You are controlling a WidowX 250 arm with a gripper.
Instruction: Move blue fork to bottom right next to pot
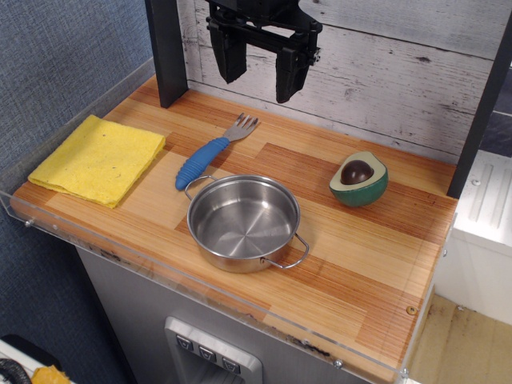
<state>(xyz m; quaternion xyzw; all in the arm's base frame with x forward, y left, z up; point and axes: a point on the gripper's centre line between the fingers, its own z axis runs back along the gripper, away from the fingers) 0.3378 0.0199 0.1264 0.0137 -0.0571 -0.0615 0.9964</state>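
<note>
Closest to the camera, the bench (360, 272) is showing its clear plastic lip along the lower edge, and just behind that the pot (244, 222) is sitting upright and empty near the middle of the frame. Its wire loop handles are pointing to the upper left and lower right.

Up and left of the pot, the blue fork (210, 154) is lying flat on the wood, its handle end nearly touching the pot's upper-left loop and its tines aiming toward the upper right. Since it is resting on the pot's far-left side, the move has probably not begun; the open wood at the lower right of the pot is waiting as the likely drop spot.

A yellow cloth (100, 158) is lying at the left, and an avocado half (359, 179) is sitting cut side up at the right, both well apart from the fork.

At the top centre, the tool (260, 68) is hanging above the fork's tines, its two dark fingers spread wide, released, holding and touching nothing.
</note>
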